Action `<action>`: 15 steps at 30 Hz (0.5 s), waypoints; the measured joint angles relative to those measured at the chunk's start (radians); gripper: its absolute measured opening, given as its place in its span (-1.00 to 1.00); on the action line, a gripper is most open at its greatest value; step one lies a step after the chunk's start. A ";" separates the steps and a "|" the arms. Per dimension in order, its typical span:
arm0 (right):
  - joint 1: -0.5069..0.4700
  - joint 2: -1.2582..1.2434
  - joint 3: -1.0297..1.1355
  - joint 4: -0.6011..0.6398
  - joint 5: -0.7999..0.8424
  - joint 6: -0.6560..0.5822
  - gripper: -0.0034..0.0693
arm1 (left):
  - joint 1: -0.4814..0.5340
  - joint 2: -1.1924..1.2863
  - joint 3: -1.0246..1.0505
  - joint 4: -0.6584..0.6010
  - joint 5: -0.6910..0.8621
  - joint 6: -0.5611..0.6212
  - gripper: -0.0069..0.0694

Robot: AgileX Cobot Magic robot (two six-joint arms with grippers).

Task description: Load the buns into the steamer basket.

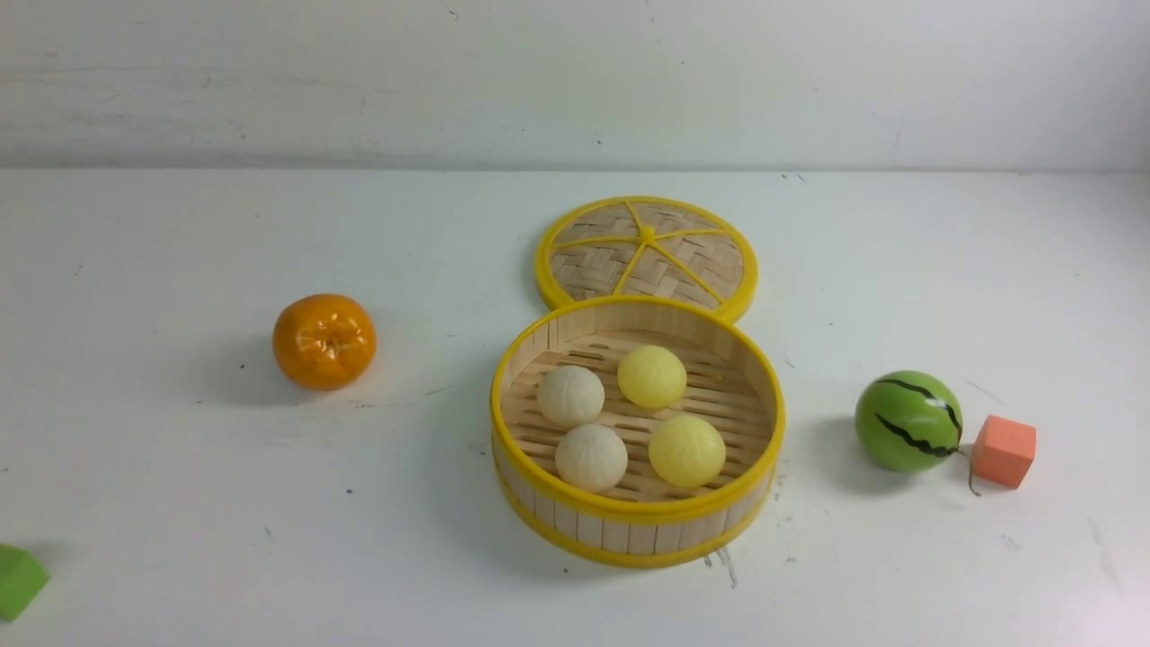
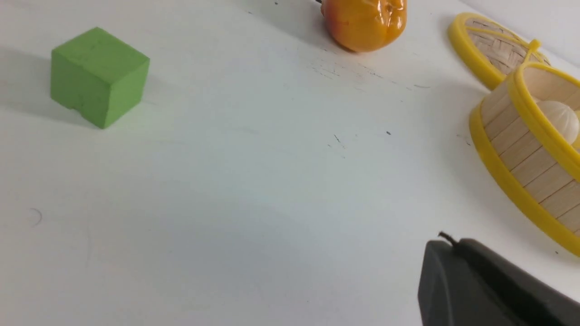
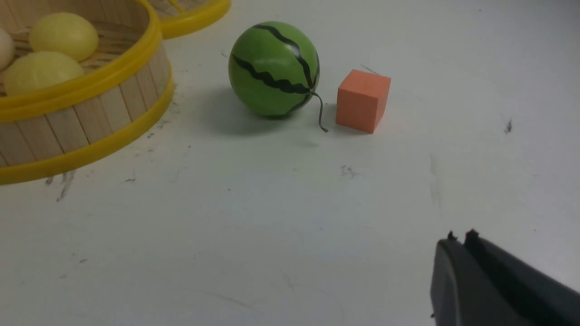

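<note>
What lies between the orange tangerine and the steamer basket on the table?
Nothing: in the front view, only bare white table separates the tangerine from the steamer basket.

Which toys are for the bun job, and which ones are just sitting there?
For the job: four buns, all in the steamer basket.

Just lying about: lid, orange, watermelon ball, orange cube, green cube.

Four buns [image 1: 629, 415] sit in the steamer basket [image 1: 636, 521] at the middle of the table [image 1: 180, 539]; the lid [image 1: 647, 254] lies flat just behind it, the tangerine [image 1: 323, 341] to its left, the watermelon ball [image 1: 908, 420] and a cube [image 1: 1004, 450] to its right, another cube [image 1: 18, 580] near the front left corner
</note>
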 joint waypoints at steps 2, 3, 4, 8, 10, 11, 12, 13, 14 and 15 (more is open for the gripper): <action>0.000 0.000 0.000 0.000 0.000 0.000 -0.87 | 0.000 0.000 0.000 0.000 -0.001 -0.001 -0.85; 0.000 0.000 0.000 0.000 0.000 0.000 -0.86 | 0.000 0.000 0.000 0.000 -0.001 -0.001 -0.85; 0.000 0.000 0.000 0.000 0.000 0.000 -0.86 | 0.000 0.000 0.000 0.000 -0.001 -0.001 -0.85; 0.000 0.000 0.000 0.000 0.000 0.000 -0.85 | 0.000 0.000 0.000 0.000 -0.001 -0.002 -0.85; 0.000 0.000 0.000 0.000 0.000 0.000 -0.84 | 0.000 0.000 0.000 0.000 -0.001 -0.002 -0.85; 0.000 0.000 0.000 0.000 0.000 0.000 -0.84 | 0.000 0.000 0.000 0.000 -0.001 -0.002 -0.85; 0.000 0.000 0.000 0.000 0.000 0.000 -0.83 | 0.000 0.000 0.000 0.000 -0.001 -0.002 -0.85; 0.000 0.000 0.000 0.000 0.000 0.000 -0.83 | 0.000 0.000 0.000 0.000 -0.001 -0.002 -0.85; 0.000 0.000 0.000 0.000 0.000 0.000 -0.82 | 0.000 0.000 0.000 0.000 -0.001 -0.002 -0.85; 0.000 0.000 0.000 0.000 0.000 0.000 -0.82 | 0.000 0.000 0.000 0.000 -0.001 -0.002 -0.85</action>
